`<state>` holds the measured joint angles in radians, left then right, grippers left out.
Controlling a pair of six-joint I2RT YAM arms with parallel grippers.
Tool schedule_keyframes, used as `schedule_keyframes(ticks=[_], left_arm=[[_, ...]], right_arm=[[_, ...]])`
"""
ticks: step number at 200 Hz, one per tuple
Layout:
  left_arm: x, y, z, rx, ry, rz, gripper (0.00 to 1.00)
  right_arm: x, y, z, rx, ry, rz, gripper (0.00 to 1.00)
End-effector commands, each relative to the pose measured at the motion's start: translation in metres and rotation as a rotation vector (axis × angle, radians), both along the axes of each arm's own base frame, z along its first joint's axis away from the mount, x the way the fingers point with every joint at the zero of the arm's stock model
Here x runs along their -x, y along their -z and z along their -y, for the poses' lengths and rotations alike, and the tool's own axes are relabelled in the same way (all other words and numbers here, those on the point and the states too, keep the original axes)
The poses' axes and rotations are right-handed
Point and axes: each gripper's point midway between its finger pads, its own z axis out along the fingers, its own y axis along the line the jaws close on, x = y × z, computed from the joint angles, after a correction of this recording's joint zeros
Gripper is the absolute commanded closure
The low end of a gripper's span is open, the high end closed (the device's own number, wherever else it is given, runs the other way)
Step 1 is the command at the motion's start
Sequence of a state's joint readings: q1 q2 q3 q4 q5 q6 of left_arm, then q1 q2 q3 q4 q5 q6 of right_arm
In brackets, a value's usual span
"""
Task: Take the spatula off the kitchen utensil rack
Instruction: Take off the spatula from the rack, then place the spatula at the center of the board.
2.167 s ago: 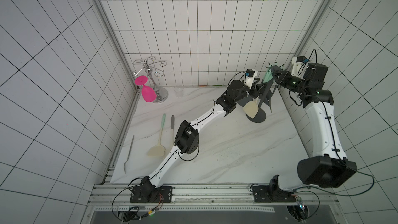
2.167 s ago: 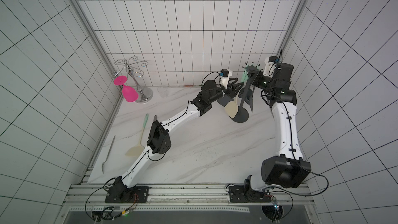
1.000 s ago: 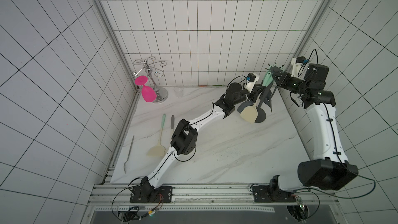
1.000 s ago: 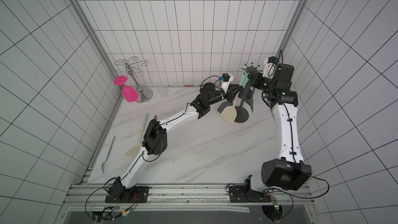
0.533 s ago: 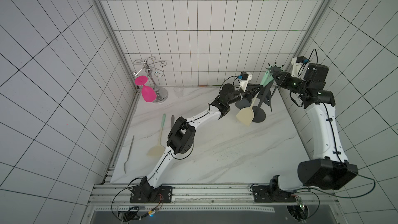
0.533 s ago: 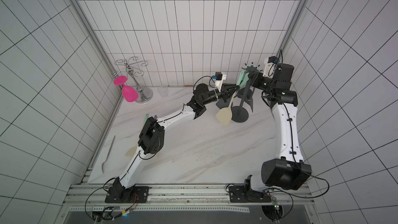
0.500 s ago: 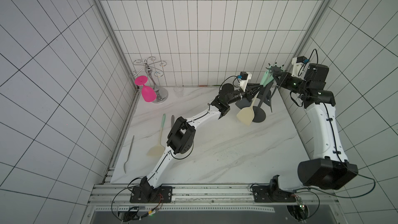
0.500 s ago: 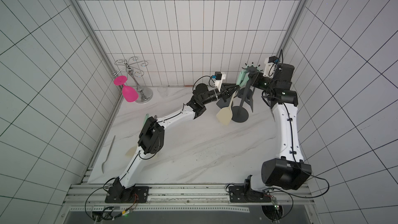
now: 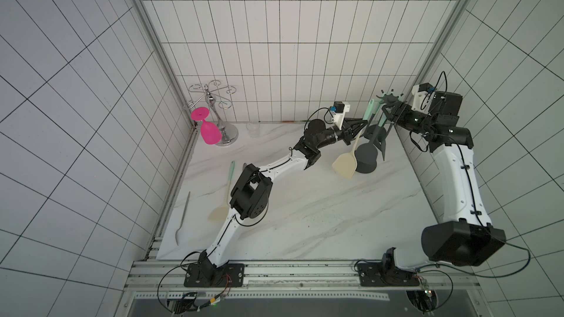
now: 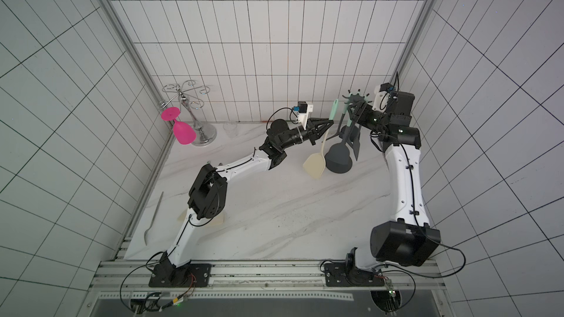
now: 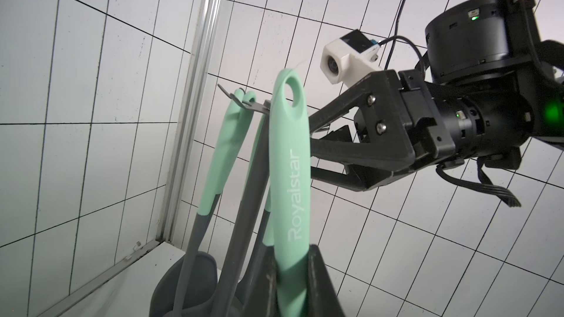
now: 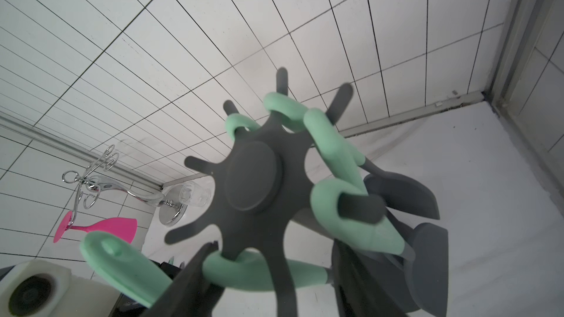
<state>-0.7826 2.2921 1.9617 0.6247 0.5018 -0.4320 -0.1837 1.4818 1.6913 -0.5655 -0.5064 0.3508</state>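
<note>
Spatula (image 9: 345,164) hangs blade-down in the left hand (image 9: 361,124), off its hook and just beside the kitchen utensil rack (image 9: 367,161). Sweeping from the left, a thin grey utensil (image 9: 184,214) lies flat near the edge of the tabletop (image 9: 320,224). In the back corner a chrome glass holder (image 9: 227,137) carries a pink glass (image 9: 210,134) upside down, and a small clear glass (image 9: 252,128) stands near it. A second spatula (image 9: 229,181) lies flat, its blade partly hidden by the left arm. Further right, the left hand's fingers (image 11: 323,282) are pressed onto the mint handle, whose hanging hole shows empty in the left wrist view. The cream blade sits beside the rack's round base. Other mint-handled utensils (image 12: 335,154) hang from the rack's star of hooks. Rightmost, the right hand (image 9: 387,112) reaches in just under that star, its fingers spread wide.
</note>
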Motion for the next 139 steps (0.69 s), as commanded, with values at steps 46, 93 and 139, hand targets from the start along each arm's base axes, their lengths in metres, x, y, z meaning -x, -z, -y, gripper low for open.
schedule_keyframes(ticks=[46,93,139], left_arm=[[0.012,-0.047,-0.052,0.023,-0.056,0.023,1.00],[0.015,-0.024,-0.103,-0.143,-0.204,-0.084,1.00],[0.034,0.014,-0.170,-0.353,-0.416,-0.183,1.00]], right_arm=[[0.024,0.015,-0.002,-0.046,0.031,-0.128,0.27],[0.057,0.017,-0.001,-0.013,0.060,-0.144,0.26],[0.090,0.036,-0.011,-0.008,0.046,-0.166,0.26]])
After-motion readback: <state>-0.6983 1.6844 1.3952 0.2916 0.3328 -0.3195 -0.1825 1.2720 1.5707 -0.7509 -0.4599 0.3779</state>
